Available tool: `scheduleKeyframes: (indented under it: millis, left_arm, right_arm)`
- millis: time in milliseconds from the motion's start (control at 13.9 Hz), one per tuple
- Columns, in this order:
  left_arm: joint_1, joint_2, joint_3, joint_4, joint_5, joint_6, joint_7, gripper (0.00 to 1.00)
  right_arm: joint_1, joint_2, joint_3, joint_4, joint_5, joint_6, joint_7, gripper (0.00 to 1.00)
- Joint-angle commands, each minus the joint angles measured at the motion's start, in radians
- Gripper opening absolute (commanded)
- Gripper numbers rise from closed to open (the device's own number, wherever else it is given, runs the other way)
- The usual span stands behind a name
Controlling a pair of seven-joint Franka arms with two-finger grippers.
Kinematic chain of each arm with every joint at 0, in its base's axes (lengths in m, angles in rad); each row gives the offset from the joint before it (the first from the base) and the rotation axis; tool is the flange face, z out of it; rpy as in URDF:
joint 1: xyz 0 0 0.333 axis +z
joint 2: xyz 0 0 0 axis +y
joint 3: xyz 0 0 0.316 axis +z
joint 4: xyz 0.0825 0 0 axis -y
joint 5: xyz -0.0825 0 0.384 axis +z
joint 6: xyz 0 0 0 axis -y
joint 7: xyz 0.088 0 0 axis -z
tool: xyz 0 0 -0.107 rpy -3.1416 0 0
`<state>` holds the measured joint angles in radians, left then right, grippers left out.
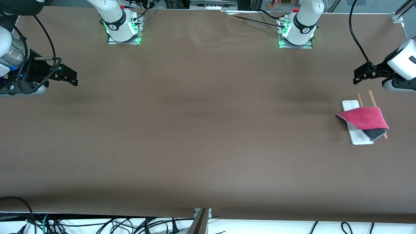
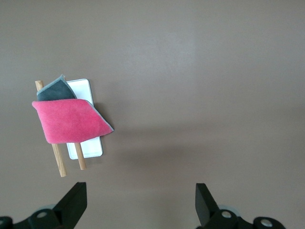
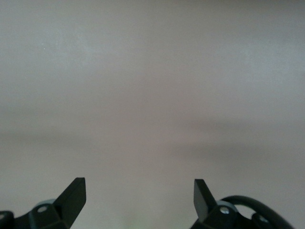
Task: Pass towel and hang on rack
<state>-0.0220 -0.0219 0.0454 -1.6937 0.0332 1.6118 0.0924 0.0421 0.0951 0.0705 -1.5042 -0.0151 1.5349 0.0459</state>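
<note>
Towel — small fuzzy square cloth, pink-red face up, dark grey underside, thin light-grey edging (image 1: 365, 117) — is draped over the rack (image 1: 357, 130), a white flat rectangular base w/ two thin parallel brown wooden rods. Rack sits toward the left arm's end of the brown table (image 1: 201, 130).

Towel lies folded across both rods: pink face on top, a grey flap poking out at the end nearer the front cam, touching/overhanging the white base. Rod tips stick out of the towel at the end farther from the front cam; one rod tip also shows at the nearer end, beside the grey flap. One pink corner hangs past the base edge toward the table centre. Same layout in left wrist view: towel (image 2: 71, 119) over rods, white base (image 2: 86, 143) partly covered.

Left gripper (image 1: 360, 75) — up in the air over bare table just beside the rack's farther end, fingers spread wide, nothing between them. Left wrist view confirms (image 2: 141, 202): two black fingertips well apart, rack off to one side.

Right gripper (image 1: 70, 75) — parked at the right arm's end of the table, well apart from rack and towel, arm waiting. Fingers spread, empty; right wrist view (image 3: 140, 198) shows only bare table.
</note>
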Motion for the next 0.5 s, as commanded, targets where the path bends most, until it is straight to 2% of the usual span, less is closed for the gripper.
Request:
scheduleKeyframes:
  millis: [0,430]
  left_arm:
    - [0.017,0.02,-0.022,0.038,0.019,-0.02,-0.017,1.0]
    - [0.019,0.025,-0.025,0.039,0.019,-0.018,-0.017,1.0]
  right_arm:
    - [0.001,0.002,0.005,0.015,-0.003,-0.007,0.006,1.0]
    - [0.001,0.002,0.005,0.015,-0.002,-0.01,0.006,1.0]
